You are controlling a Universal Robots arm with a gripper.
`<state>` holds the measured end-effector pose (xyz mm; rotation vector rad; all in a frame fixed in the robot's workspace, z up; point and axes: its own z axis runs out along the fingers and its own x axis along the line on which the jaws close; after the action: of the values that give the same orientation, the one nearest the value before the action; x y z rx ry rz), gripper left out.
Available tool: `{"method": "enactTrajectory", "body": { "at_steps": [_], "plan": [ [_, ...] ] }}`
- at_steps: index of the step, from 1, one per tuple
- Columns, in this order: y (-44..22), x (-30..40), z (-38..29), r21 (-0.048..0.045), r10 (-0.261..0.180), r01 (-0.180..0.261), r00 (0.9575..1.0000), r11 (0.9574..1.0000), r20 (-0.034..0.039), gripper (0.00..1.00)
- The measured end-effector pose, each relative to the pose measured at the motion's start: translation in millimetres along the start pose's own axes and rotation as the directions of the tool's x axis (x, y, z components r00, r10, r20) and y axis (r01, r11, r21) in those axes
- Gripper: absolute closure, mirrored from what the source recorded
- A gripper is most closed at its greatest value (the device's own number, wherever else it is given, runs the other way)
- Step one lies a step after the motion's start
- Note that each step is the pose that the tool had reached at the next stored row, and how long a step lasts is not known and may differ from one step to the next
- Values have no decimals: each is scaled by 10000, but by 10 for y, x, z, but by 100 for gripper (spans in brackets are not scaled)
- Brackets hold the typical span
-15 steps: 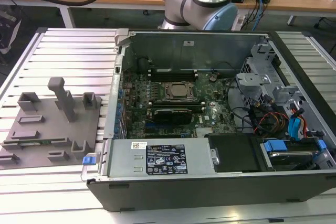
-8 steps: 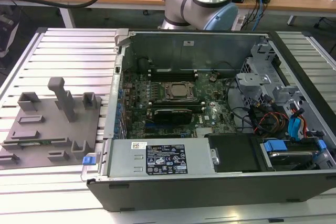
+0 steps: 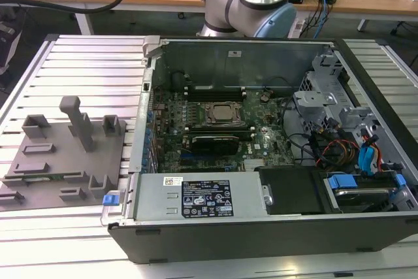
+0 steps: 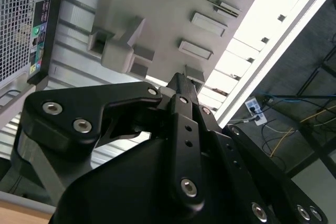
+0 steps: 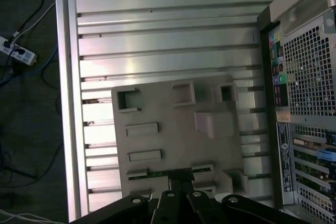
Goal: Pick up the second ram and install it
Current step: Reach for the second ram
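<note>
Nearest us, the gripper (image 5: 181,176) hangs above the gray fixture (image 5: 173,135), its fingers pressed together and holding nothing. In the first wrist view the tips line up with the middle of the second ram (image 5: 155,172). It is a thin green stick standing on edge in the long slot along one edge of the fixture, untouched and well below the tips.

We judge the step in hand to be the approach for the pick. Doing it well calls for:
- parting the fingers enough to straddle the stick's two flat faces;
- keeping the pads parallel to the fixture's long slot;
- centring on the stick's length so that it lifts level;
- coming straight down, so that neither tip catches the slot walls or the fixture's blocks just beside them;
- a light, square squeeze, since we judge so thin a board would tip or bend under a skewed one.

The second wrist view sets the gripper (image 4: 181,83) against blocks on the fixture's opposite edge. Taken together, the wrist views suggest it sits high over the fixture, not yet settled over the slot.

In the exterior view the second ram (image 3: 49,176) lies low in the gray fixture (image 3: 65,155) on the slotted aluminium table (image 3: 98,70). Beside the fixture is the open computer case (image 3: 261,233), with its motherboard (image 3: 261,142) and processor socket (image 3: 221,114). We cannot tell which memory slots are filled.
</note>
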<state>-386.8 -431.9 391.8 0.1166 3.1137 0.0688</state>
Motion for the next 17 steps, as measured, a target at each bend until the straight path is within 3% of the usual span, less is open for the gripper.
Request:
{"method": "enactTrajectory", "body": {
  "at_steps": [17],
  "plan": [
    [-148, 3, 17, 0, 0, 0, 10000, 10000, 1, 90]
  ]
}}
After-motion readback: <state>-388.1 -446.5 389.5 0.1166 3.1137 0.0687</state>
